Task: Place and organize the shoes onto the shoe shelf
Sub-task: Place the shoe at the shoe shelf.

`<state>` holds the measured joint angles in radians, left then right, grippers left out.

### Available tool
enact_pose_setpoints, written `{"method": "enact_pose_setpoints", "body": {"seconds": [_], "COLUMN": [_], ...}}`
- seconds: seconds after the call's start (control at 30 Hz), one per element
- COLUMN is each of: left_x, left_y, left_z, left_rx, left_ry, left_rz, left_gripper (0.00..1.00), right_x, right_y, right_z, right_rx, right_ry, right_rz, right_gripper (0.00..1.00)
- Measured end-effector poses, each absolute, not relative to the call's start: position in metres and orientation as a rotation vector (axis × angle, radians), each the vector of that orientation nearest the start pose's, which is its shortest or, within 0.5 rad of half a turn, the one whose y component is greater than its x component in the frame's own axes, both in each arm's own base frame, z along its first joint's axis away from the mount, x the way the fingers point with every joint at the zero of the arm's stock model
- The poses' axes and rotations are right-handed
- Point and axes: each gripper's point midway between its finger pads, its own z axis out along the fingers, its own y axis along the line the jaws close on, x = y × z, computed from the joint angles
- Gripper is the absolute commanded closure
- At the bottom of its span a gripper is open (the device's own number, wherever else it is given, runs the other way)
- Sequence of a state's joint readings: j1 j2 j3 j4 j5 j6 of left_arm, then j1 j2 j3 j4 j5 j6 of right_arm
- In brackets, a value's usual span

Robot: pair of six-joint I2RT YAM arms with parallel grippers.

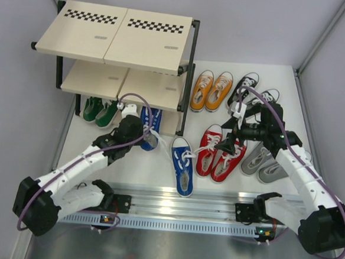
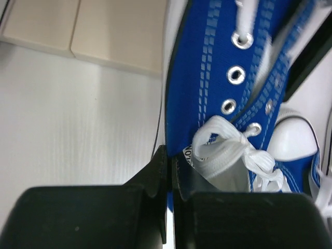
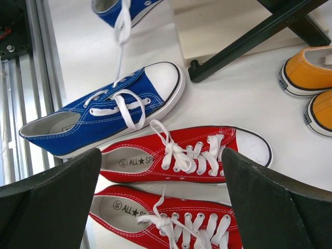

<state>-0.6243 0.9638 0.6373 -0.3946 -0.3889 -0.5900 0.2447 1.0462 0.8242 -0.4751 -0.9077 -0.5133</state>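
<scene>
Left gripper (image 2: pixel 168 161), pinched shut on the blue shoe (image 2: pixel 207 78) at its heel rim, holds it center-left, toe pointing up-frame into the shelf (image 1: pixel 116 39), bottom tier; right gripper (image 3: pixel 161 155) gapes empty above red shoes (image 3: pixel 197 155).

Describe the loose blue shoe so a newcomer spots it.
Start at the shoe shelf. Before its right front post, a blue sneaker lies beside the red pair. Unlike the other blue sneaker, in the left gripper, it lies free.
</scene>
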Motion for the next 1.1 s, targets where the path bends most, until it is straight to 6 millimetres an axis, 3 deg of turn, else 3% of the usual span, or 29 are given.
{"method": "enact_pose_setpoints", "body": {"seconds": [0.3, 0.6, 0.8, 1.1], "left_x": [0.299, 0.325, 0.329, 0.335], "left_y": [-0.12, -0.118, -0.115, -0.117], "left_z": [0.113, 0.114, 0.114, 0.118], "left_rx": [-0.228, -0.203, -0.209, -0.237], "left_ry": [2.223, 2.184, 2.175, 2.144], "left_rz": [-0.218, -0.209, -0.203, -0.226], "left_gripper": [1.0, 1.0, 0.99, 0.69], "right_x": [0.23, 0.23, 0.231, 0.23], "right_y": [0.187, 0.187, 0.186, 0.185], "right_z": [0.192, 0.192, 0.19, 0.188], "right_rx": [-1.189, -1.193, -1.192, -1.191], "right_ry": [1.708, 1.705, 1.707, 1.714], "right_rz": [0.852, 0.848, 0.846, 0.849], "right_gripper": [0.01, 0.01, 0.01, 0.01]}}
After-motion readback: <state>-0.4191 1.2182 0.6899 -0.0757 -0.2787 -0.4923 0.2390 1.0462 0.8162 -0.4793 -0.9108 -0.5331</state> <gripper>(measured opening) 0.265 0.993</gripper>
